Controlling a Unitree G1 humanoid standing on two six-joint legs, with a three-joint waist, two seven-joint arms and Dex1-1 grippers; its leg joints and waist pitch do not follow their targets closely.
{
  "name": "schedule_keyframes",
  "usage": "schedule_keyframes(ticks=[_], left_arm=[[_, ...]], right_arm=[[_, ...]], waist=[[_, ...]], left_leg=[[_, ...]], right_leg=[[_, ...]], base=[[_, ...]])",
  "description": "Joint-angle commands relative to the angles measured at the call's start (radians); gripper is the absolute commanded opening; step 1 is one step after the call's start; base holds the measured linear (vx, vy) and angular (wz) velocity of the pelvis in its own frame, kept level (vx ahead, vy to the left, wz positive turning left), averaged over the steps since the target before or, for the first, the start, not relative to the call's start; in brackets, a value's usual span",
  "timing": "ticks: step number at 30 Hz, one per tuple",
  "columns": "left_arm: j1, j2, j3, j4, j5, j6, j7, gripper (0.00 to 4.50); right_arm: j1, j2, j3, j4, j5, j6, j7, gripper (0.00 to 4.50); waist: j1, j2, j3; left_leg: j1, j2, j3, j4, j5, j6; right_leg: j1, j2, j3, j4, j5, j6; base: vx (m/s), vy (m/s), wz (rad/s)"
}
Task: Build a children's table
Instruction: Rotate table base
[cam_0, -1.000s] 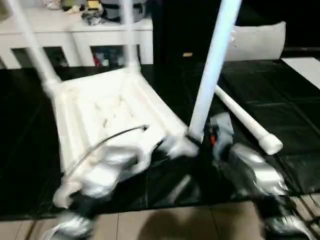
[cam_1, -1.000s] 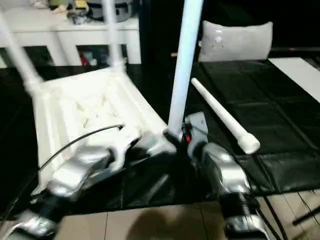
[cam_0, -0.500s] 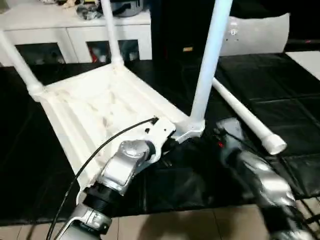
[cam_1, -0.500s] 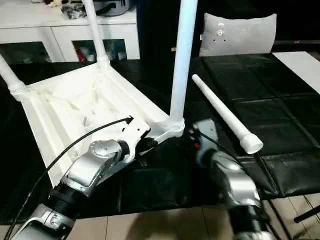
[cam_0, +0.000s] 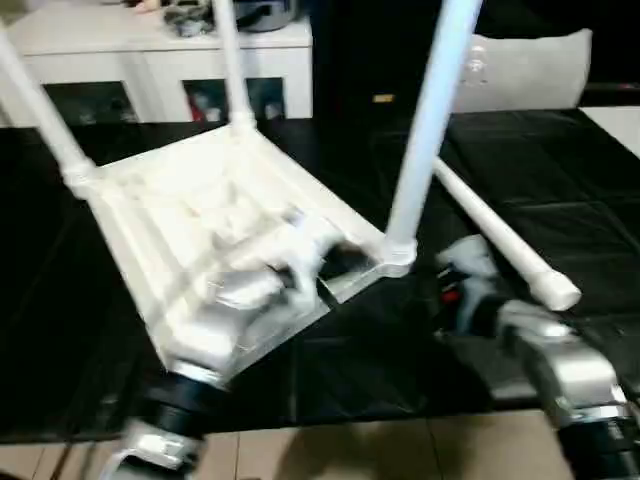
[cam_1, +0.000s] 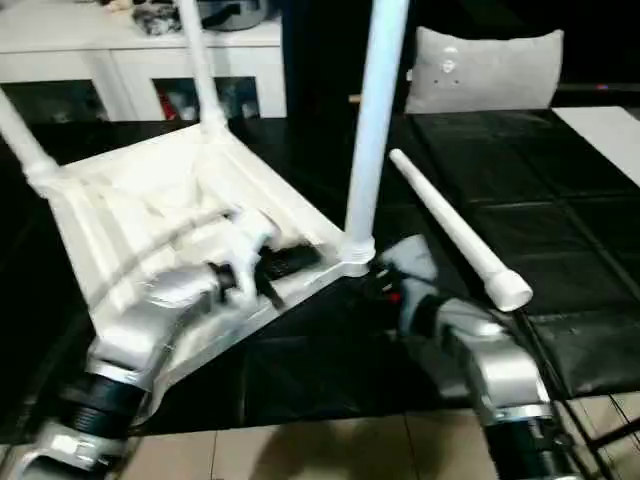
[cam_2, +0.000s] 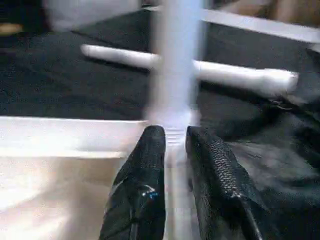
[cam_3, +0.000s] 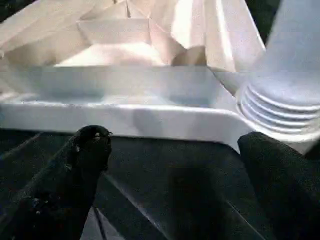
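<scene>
The right gripper (cam_1: 385, 285) has spread wide and backed off the third leg (cam_1: 372, 130), now upright in the near corner of the upturned top (cam_1: 130, 215) on the black mat (cam_1: 560, 200), the left gripper (cam_2: 175, 150) fingers narrowly parted beside it; a fourth leg (cam_1: 455, 235) lies loose

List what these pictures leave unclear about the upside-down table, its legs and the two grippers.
- Fourth corner socket of the table top: covered by the left forearm in both eye views.
- Tops of the three standing legs, such as the near leg: cut off by the upper or left edge.
- Left gripper: a narrow gap between its fingers; blur hides whether they touch the rim.
- Right gripper: open, gripping nothing.
- Loose leg: far end blurred.
</scene>
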Motion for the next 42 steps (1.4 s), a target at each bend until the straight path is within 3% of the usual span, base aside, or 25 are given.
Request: schedule_keyframes(ticks=[1,2,3,4,8,9,12,14,19,25,29,35,38,42], left_arm=[[-0.019,0.037,0.076,0.009,0.021,0.022,0.045,0.74],[-0.023,0.051,0.093,0.015,0.018,0.024,0.050,0.55],[-0.030,0.133,0.107,0.048,0.067,0.031,0.070,0.55],[-0.028,0.170,0.103,0.058,0.092,0.029,0.070,0.55],[-0.004,0.315,0.095,0.061,0.173,0.067,0.068,0.16],[0.016,0.386,0.068,0.063,0.221,0.075,0.067,0.10],[0.046,0.454,0.030,0.083,0.280,0.087,0.062,0.05],[0.059,0.472,0.019,0.089,0.292,0.094,0.059,0.05],[0.089,0.499,-0.022,0.086,0.310,0.095,0.027,0.05],[0.185,0.555,-0.158,-0.006,0.296,0.170,-0.169,0.05],[0.229,0.558,-0.203,-0.077,0.231,0.158,-0.278,0.05],[0.247,0.531,-0.285,-0.144,0.157,0.128,-0.422,0.05],[0.238,0.476,-0.302,-0.162,0.108,0.124,-0.458,0.05],[0.209,0.377,-0.293,-0.162,0.053,0.105,-0.463,0.05]], right_arm=[[-0.025,0.008,0.016,0.006,-0.010,0.014,-0.014,4.50],[-0.028,0.012,0.019,0.006,-0.010,0.020,-0.016,4.50],[-0.043,0.024,0.036,0.026,-0.021,0.051,-0.033,4.50],[-0.049,0.027,0.044,0.035,-0.028,0.057,-0.039,4.50],[-0.068,0.038,0.066,0.067,-0.042,0.070,-0.049,4.50],[-0.075,0.042,0.073,0.080,-0.053,0.070,-0.053,4.50],[-0.080,0.047,0.075,0.086,-0.054,0.077,-0.057,4.50],[-0.082,0.049,0.074,0.090,-0.051,0.082,-0.061,4.50],[-0.086,0.049,0.079,0.108,-0.055,0.080,-0.066,4.50],[-0.113,0.085,0.081,0.173,-0.070,0.062,-0.089,4.50],[-0.145,0.111,0.086,0.224,-0.078,0.041,-0.108,4.50],[-0.206,0.145,0.091,0.340,-0.108,-0.025,-0.140,4.50],[-0.246,0.166,0.076,0.397,-0.112,-0.050,-0.165,4.50],[-0.283,0.180,0.069,0.444,-0.121,-0.073,-0.184,4.50]], waist=[[0.006,-0.014,-0.057],[0.004,-0.011,-0.057],[0.006,-0.017,-0.055],[0.008,-0.011,-0.057],[0.009,-0.006,-0.061],[0.010,-0.013,-0.061],[0.012,-0.007,-0.061],[0.012,-0.007,-0.059],[0.015,-0.007,-0.056],[0.010,0.000,-0.053],[0.007,-0.001,-0.050],[0.006,-0.003,-0.046],[0.003,-0.004,-0.045],[0.003,-0.009,-0.052]], left_leg=[[-0.016,0.036,-0.008,-0.070,-0.091,0.079],[-0.011,0.038,-0.007,-0.070,-0.096,0.074],[-0.004,0.041,-0.006,-0.072,-0.108,0.062],[-0.002,0.041,-0.008,-0.073,-0.106,0.060],[-0.002,0.046,-0.011,-0.072,-0.066,0.047],[0.000,0.047,-0.008,-0.071,-0.054,0.046],[0.000,0.046,-0.009,-0.070,-0.032,0.050],[0.000,0.045,-0.007,-0.072,-0.059,0.044],[-0.001,0.046,-0.009,-0.078,-0.115,0.021],[-0.001,0.049,-0.012,-0.083,-0.163,0.001],[0.000,0.046,-0.011,-0.083,-0.181,-0.004],[0.007,0.046,-0.010,-0.088,-0.229,-0.016],[0.008,0.044,-0.009,-0.088,-0.244,-0.023],[0.004,0.042,-0.006,-0.084,-0.192,-0.016]], right_leg=[[0.069,-0.063,0.050,-0.068,-0.324,-0.119],[0.065,-0.064,0.050,-0.072,-0.334,-0.115],[0.060,-0.061,0.052,-0.071,-0.346,-0.115],[0.058,-0.060,0.053,-0.067,-0.338,-0.118],[0.059,-0.060,0.058,-0.049,-0.222,-0.141],[0.058,-0.061,0.060,-0.045,-0.173,-0.165],[0.059,-0.062,0.062,-0.035,-0.122,-0.190],[0.060,-0.064,0.062,-0.039,-0.149,-0.188],[0.061,-0.070,0.063,-0.047,-0.225,-0.175],[0.058,-0.071,0.066,-0.053,-0.265,-0.175],[0.057,-0.072,0.066,-0.055,-0.294,-0.177],[0.054,-0.072,0.067,-0.059,-0.354,-0.169],[0.056,-0.072,0.069,-0.063,-0.387,-0.159],[0.062,-0.071,0.072,-0.057,-0.341,-0.161]], base=[[0.000,0.000,0.00],[0.000,0.000,0.00],[0.000,0.000,0.00],[0.000,0.000,0.00],[0.000,0.000,0.00],[0.000,0.000,0.00],[0.000,0.000,0.00],[0.000,0.000,0.00],[0.000,0.000,0.00],[0.000,0.000,0.00],[0.000,0.000,0.00],[0.000,0.000,0.00],[0.000,0.000,0.00],[0.000,0.000,0.00]])
